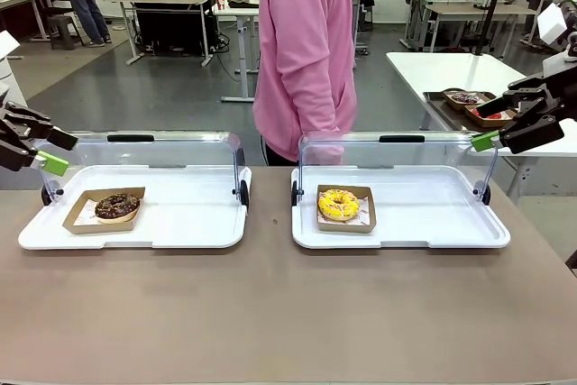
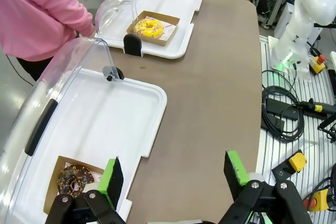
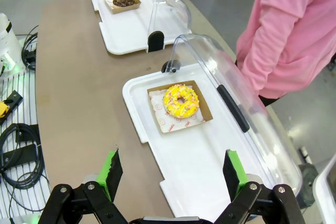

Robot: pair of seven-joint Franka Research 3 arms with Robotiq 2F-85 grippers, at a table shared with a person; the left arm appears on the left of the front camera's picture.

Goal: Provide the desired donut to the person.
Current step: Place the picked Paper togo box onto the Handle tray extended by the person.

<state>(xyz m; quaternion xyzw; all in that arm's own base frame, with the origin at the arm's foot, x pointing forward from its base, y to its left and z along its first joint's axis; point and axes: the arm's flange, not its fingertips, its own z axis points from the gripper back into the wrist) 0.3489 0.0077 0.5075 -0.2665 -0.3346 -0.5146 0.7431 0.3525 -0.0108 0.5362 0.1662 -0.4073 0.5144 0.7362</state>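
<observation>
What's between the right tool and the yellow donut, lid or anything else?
Nothing visible. The clear hinged lid is swung open toward the person, and the yellow sprinkled donut lies exposed in its brown cardboard tray. The right tool hangs open off the white tray's far right corner.

The black left gripper with green pads (image 1: 41, 152) hangs in the air at the left edge, jaws spread wide, holding nothing. The black right gripper with green pads (image 1: 494, 128) hangs at the right edge, jaws wide too, and empty. Both point inward toward the middle. From each wrist, two green-tipped fingers (image 2: 112, 178) (image 3: 111, 172) stand far apart. The person in the pink hooded sweatshirt (image 1: 305, 51) stands at the far side.
</observation>
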